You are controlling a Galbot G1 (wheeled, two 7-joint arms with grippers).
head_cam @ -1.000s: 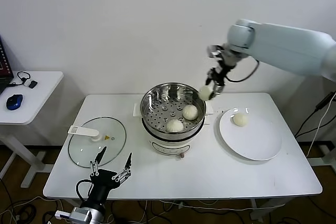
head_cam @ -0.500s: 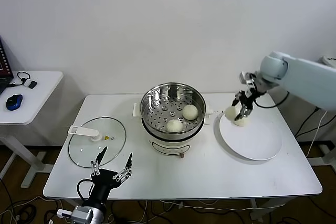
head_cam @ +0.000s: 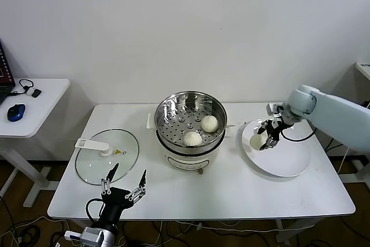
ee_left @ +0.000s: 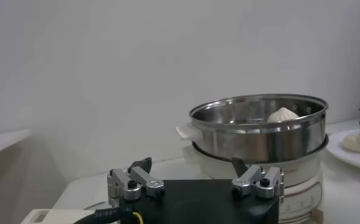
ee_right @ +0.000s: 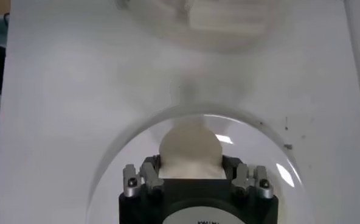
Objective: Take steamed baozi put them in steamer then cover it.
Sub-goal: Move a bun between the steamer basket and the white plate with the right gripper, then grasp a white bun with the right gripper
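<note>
- The steamer (head_cam: 191, 124) stands at the centre of the white worktop (head_cam: 231, 189), a shiny steel pot on a white electric base with a perforated tray inside.
- Two baozi rest on the perforated tray: one (head_cam: 209, 123) toward the right side of the pot, one (head_cam: 192, 139) toward the near side. In the left wrist view one of them (ee_left: 283, 114) shows above the pot rim.
- A flat white plate (head_cam: 283, 157) lies on the worktop to the right of the steamer, apart from it.
- A third baozi (head_cam: 257, 141) sits at the left part of the plate, touching the plate surface.
- The right gripper (head_cam: 268, 138) is low over the left part of the plate, at that baozi. In the right wrist view the bun (ee_right: 190, 152) lies between the two fingers (ee_right: 148, 176), which stand on either side of it. The jaws are partly open; whether they press on the bun cannot be told.
- The cover (head_cam: 107, 155), a clear glass lid with a metal rim and a white handle, lies flat on the worktop to the left of the steamer, apart from it.
- The left gripper (head_cam: 123, 184) is parked at the near left edge of the worktop, just in front of the cover. Its jaws are spread wide and hold nothing.
- A small side table (head_cam: 34, 105) stands to the left, carrying a blue computer mouse (head_cam: 15, 111).
</note>
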